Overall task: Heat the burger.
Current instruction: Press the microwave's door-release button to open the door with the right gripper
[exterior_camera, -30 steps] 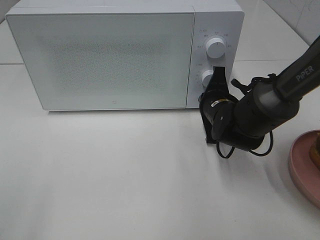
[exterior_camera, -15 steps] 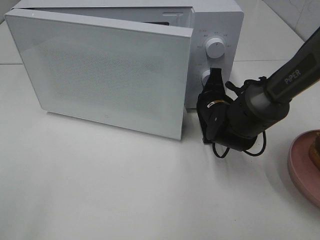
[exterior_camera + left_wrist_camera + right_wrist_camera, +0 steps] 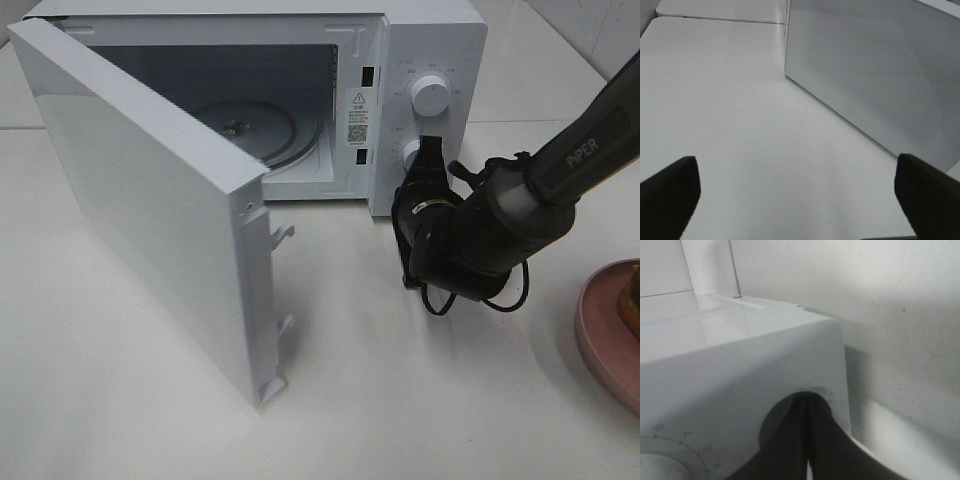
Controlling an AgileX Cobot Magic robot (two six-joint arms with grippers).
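Microwave point(image 3: 430, 40) fills the upper left of the frame, door point(image 3: 150, 200) wide open toward lower left. Right tool point(image 3: 431, 150), clenched on nothing, sits at the round door-release button. Left tool point(image 3: 795, 200), released and empty, faces the door and could bump it shut. Pink plate point(image 3: 600, 340) at the right edge carries the burger point(image 3: 632, 300), which shows only as a brown sliver, so a blind grasp may crush it.
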